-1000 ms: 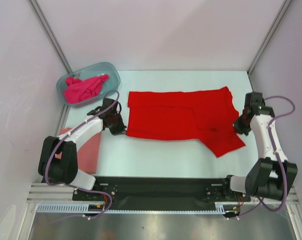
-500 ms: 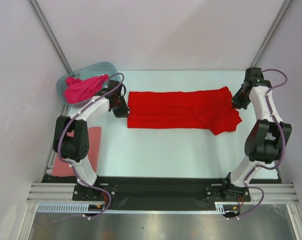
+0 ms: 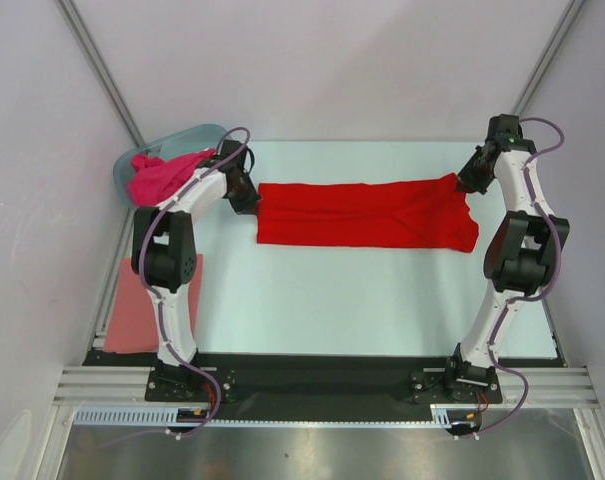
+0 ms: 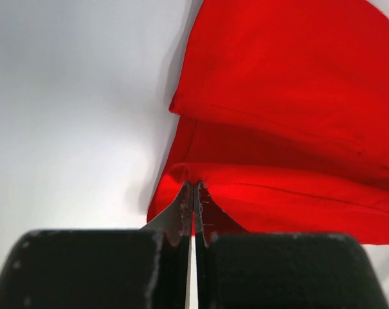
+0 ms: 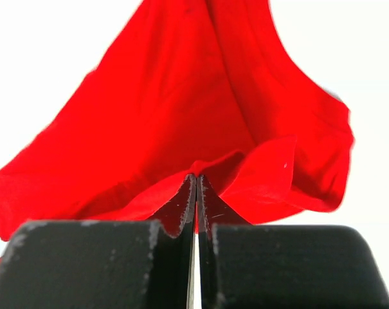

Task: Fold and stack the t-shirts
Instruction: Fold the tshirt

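Red t-shirt (image 3: 367, 215) now lies as a narrower band on the far part of the desk (image 3: 332, 300), since the left end effector (image 3: 250, 203) and right end effector (image 3: 466, 182), each clamped on one end, have carried its near edge back, nearly completing a lengthwise fold.

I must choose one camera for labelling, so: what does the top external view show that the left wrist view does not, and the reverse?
Only the top view: the magenta t-shirt in the blue-grey tub, the salmon-pink t-shirt at the table's left edge, and the right gripper holding the red t-shirt's right end. Only the left wrist view: the left gripper seen close, pinched shut on a folded edge of cloth. Both: the red t-shirt on the pale table.
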